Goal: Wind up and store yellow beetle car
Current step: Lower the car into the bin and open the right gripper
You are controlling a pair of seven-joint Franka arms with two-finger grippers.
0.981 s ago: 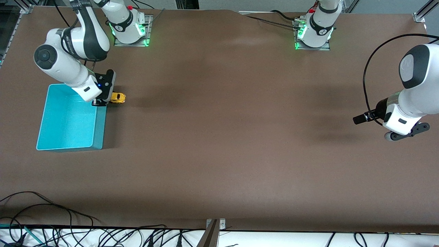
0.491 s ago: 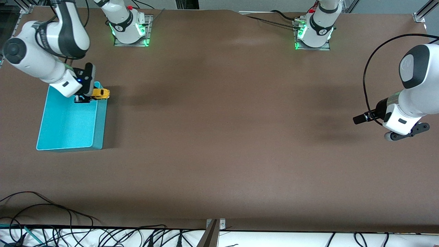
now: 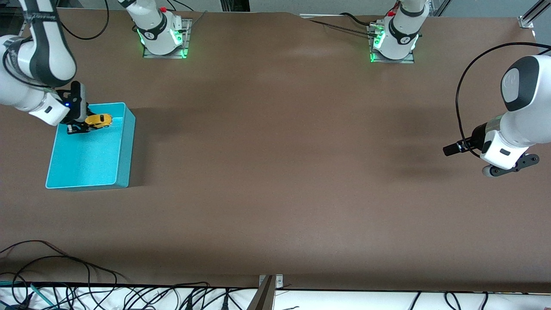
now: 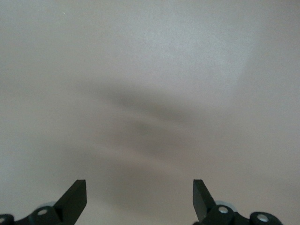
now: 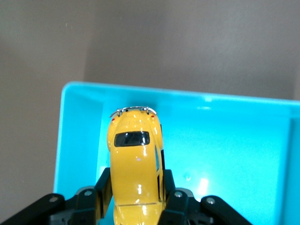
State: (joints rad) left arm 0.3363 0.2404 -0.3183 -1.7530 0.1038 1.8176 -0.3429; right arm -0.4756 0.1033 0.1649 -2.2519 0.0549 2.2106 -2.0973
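Storing step: right gripper [image 3: 82,125], fingers [image 5: 104,190] clamped on the yellow beetle car [image 3: 98,120], holds it over the turquoise bin [image 3: 122,148]; next comes lowering and release, while the left gripper [image 3: 510,170] waits, fingers apart, over bare worktop [image 3: 280,172].

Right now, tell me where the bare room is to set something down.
Bare tabletop runs from the turquoise bin to the waiting open left end effector. The bin's floor nearer the front camera is free. Its end toward the bases is crowded: the right end effector holds the yellow beetle car there.
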